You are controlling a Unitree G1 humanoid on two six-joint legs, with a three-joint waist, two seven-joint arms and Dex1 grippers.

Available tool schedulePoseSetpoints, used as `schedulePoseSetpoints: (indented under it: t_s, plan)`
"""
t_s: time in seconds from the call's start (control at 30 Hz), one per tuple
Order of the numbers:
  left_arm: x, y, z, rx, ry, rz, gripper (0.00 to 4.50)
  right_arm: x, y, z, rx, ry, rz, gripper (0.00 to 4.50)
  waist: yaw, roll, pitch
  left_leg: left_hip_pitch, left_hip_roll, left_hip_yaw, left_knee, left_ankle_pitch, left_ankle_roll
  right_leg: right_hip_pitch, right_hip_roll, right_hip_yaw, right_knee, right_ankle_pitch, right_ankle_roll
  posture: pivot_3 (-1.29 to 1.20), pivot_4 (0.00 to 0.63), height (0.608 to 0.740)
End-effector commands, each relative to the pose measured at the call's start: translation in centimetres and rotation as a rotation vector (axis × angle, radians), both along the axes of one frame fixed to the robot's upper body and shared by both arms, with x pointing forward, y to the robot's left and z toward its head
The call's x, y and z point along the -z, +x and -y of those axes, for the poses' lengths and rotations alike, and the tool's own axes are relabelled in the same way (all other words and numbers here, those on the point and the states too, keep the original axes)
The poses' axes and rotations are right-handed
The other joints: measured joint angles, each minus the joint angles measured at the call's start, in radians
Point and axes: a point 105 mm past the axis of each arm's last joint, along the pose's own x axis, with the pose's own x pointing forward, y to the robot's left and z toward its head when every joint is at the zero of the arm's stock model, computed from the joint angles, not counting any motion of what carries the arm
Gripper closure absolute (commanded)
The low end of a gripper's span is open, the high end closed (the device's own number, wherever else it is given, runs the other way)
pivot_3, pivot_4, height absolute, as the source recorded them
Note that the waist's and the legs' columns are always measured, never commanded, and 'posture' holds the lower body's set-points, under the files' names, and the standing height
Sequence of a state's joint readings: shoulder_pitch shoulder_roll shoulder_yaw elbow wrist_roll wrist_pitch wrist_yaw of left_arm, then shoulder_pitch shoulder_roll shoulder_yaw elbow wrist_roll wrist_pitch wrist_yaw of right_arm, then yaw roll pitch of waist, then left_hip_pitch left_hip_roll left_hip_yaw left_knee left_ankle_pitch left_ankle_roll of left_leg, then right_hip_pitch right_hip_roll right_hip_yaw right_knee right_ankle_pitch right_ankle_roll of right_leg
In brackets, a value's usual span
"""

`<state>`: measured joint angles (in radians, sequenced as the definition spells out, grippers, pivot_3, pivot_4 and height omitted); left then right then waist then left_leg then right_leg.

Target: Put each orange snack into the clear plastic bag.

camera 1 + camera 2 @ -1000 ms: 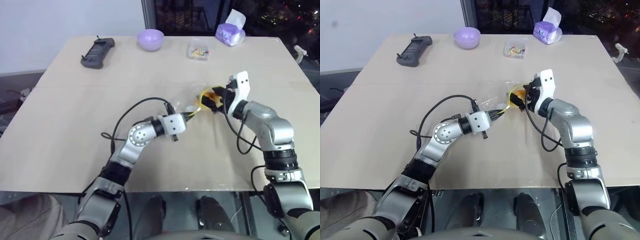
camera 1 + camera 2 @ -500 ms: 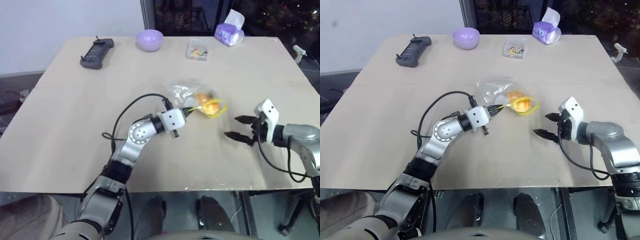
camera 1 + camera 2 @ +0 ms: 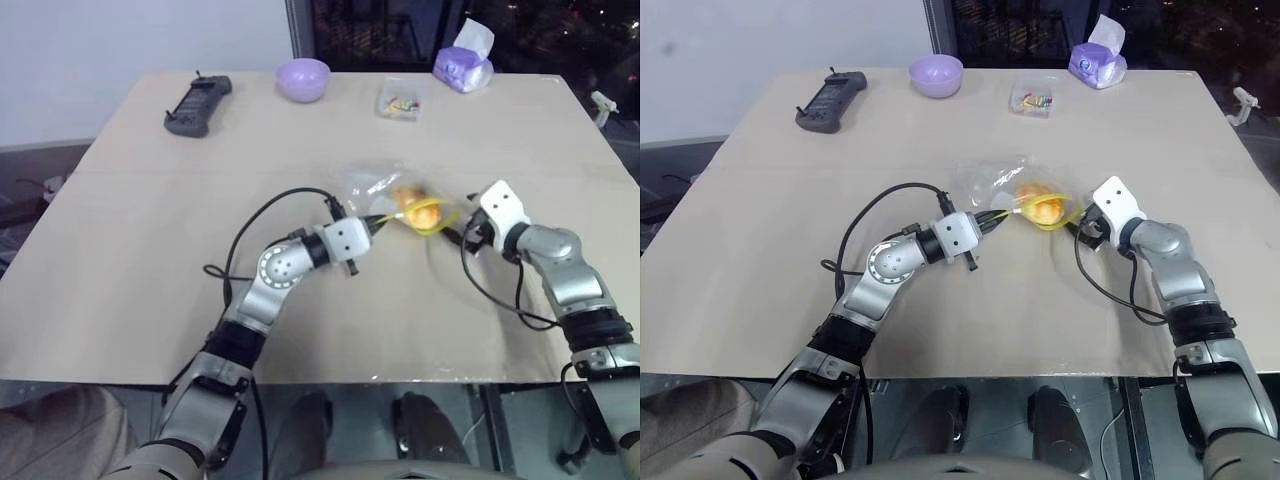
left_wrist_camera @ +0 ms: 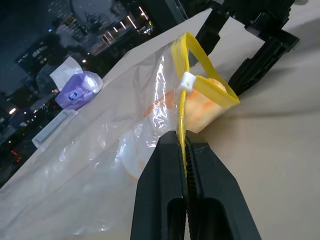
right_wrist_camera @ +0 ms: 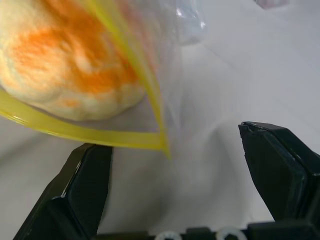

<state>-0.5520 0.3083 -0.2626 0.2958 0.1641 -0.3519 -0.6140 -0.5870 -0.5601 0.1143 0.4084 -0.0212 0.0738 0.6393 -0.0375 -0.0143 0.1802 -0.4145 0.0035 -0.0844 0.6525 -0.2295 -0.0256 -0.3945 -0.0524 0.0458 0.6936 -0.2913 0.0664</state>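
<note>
Left gripper (image 4: pixel 186 150): jaws are closed on the yellow seal strip of the bag (image 3: pixel 372 186); one side of the mouth is thereby held up off the table (image 3: pixel 130 250), apparently so the opening stays accessible.
Right gripper (image 5: pixel 180 175): jaws are spread wide and nothing is held; it is placed just beside the bag mouth, at the corner of the seal strip, judged to be positioned for working on the rim.
Snack (image 3: pixel 1042 208): it is seen inside the bag, lodged right at the mouth, with the yellow strip looped around it; it is judged not yet pushed fully in.
Bag: it is laid mid-table between the two grippers, its crinkled body trailing away from them.
Task state: one snack is judged bagged; no other snack is seen on the table.
Risk: the snack may be lost through the mouth if the rim is dropped.
Far edge: a remote (image 3: pixel 197 106), lilac bowl (image 3: pixel 303 78), clear box (image 3: pixel 399 99) and tissue pack (image 3: pixel 462 62) are left well apart from the work.
</note>
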Motion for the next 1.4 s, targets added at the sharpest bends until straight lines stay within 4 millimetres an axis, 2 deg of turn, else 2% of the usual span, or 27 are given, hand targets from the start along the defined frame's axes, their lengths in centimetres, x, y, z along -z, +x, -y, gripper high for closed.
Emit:
schedulePoseSetpoints:
  t_s: [0.03, 0.07, 0.13, 0.17, 0.2, 0.23, 0.37, 0.57, 0.77, 0.87, 1.0, 1.2, 1.3, 1.4]
  plan:
    - [-1.1, -0.2, -0.1, -0.003, -0.028, 0.033, 4.50, -0.9, 0.4, -0.5, -0.033, -0.027, 0.060, 0.65, -0.001, 0.000, 0.000, 0.000, 0.000, 0.000, 0.000, 0.000, 0.000, 0.000, 0.000, 0.000, 0.000, 0.000, 0.000, 0.00, 0.150, 0.740]
    - [-1.1, -0.2, -0.2, -0.005, -0.028, 0.033, 4.50, -0.8, 0.4, -0.5, -0.041, -0.027, 0.058, 0.95, -0.001, 0.000, 0.000, 0.000, 0.000, 0.000, 0.000, 0.000, 0.000, 0.000, 0.000, 0.000, 0.000, 0.000, 0.000, 0.00, 0.150, 0.740]
    - [-1.1, -0.1, -0.3, -0.009, -0.027, 0.034, 4.50, -0.8, 0.4, -0.5, -0.050, -0.034, 0.065, 2.03, -0.002, 0.000, 0.000, 0.000, 0.000, 0.000, 0.000, 0.000, 0.000, 0.000, 0.000, 0.000, 0.001, 0.000, 0.000, 0.00, 0.150, 0.740]
    - [-1.1, -0.1, -0.3, -0.010, -0.027, 0.034, 4.50, -0.8, 0.4, -0.6, -0.051, -0.037, 0.069, 2.24, -0.002, 0.000, 0.000, 0.000, 0.000, 0.000, 0.000, 0.000, 0.000, 0.000, 0.000, 0.000, 0.001, 0.000, 0.000, 0.00, 0.150, 0.740]
    - [-1.1, -0.1, -0.4, -0.012, -0.027, 0.035, 4.50, -0.8, 0.4, -0.5, -0.050, -0.035, 0.072, 2.90, -0.002, 0.000, 0.000, 0.000, 0.000, 0.000, 0.000, 0.000, 0.000, 0.000, 0.000, 0.000, 0.001, 0.000, 0.000, 0.00, 0.150, 0.740]
    - [-1.1, -0.1, -0.4, -0.014, -0.026, 0.035, 4.50, -0.8, 0.4, -0.5, -0.049, -0.038, 0.075, 3.31, -0.002, 0.000, 0.000, 0.000, 0.000, 0.000, 0.000, 0.000, 0.000, 0.000, 0.000, 0.000, 0.001, 0.000, 0.000, 0.00, 0.150, 0.740]
    - [-1.0, -0.1, -0.6, -0.017, -0.023, 0.036, 4.50, -0.9, 0.6, 0.0, -0.031, -0.040, 0.094, 4.36, -0.002, 0.000, 0.000, 0.000, 0.000, 0.000, 0.000, 0.000, 0.000, 0.000, 0.000, 0.000, 0.001, 0.000, 0.000, 0.00, 0.150, 0.740]
    - [-1.1, 0.2, -0.8, -0.021, -0.014, 0.042, 4.50, -2.2, 1.1, 0.5, 0.002, -0.035, 0.150, 4.36, -0.003, 0.000, 0.000, 0.000, 0.000, 0.000, 0.000, 0.000, 0.000, 0.000, 0.000, 0.000, 0.001, 0.000, 0.000, 0.00, 0.150, 0.740]
    - [-2.0, 1.0, -1.3, -0.048, -0.019, 0.066, 4.50, -4.9, 1.3, 1.2, 0.019, -0.029, 0.234, 4.36, -0.003, 0.000, 0.000, 0.000, 0.000, 0.000, 0.000, 0.000, 0.000, 0.000, 0.000, 0.000, 0.001, 0.000, 0.000, 0.00, 0.150, 0.740]
    - [-3.4, 1.9, -2.0, -0.082, -0.061, 0.084, 4.50, -7.3, 1.1, 1.4, 0.011, -0.026, 0.290, 4.36, -0.002, 0.000, 0.000, 0.000, 0.000, 0.000, 0.000, 0.000, 0.000, 0.000, 0.000, 0.000, 0.000, 0.000, 0.000, 0.00, 0.150, 0.740]
    - [-7.5, 3.5, -2.7, -0.128, -0.167, 0.137, 4.50, -10.7, 0.2, 1.6, -0.024, -0.012, 0.340, 4.36, -0.002, 0.000, 0.000, -0.001, 0.000, 0.000, 0.000, 0.000, 0.000, 0.000, 0.000, 0.000, 0.000, 0.000, 0.000, 0.00, 0.150, 0.740]
    - [-11.8, 4.8, -3.8, -0.179, -0.195, 0.252, 4.50, -13.7, -0.6, 2.2, -0.039, -0.063, 0.377, 4.36, -0.003, 0.000, 0.001, -0.001, 0.000, 0.000, 0.000, 0.000, 0.000, 0.000, 0.000, -0.001, -0.001, 0.000, 0.000, 0.00, 0.150, 0.740]
    - [-12.7, 5.0, -4.1, -0.184, -0.203, 0.276, 4.50, -15.0, -0.8, 2.4, -0.031, -0.074, 0.405, 4.36, -0.005, 0.000, 0.001, -0.001, 0.000, 0.000, -0.001, 0.000, 0.000, -0.001, 0.000, 0.000, -0.001, 0.000, 0.000, 0.00, 0.150, 0.740]
    - [-12.6, 5.1, -3.9, -0.177, -0.200, 0.276, 4.50, -16.0, -1.2, 2.1, -0.042, -0.085, 0.425, 4.36, -0.004, 0.000, 0.001, -0.001, 0.000, 0.000, -0.001, 0.000, 0.000, -0.001, 0.000, 0.000, -0.001, 0.000, 0.000, 0.00, 0.150, 0.740]
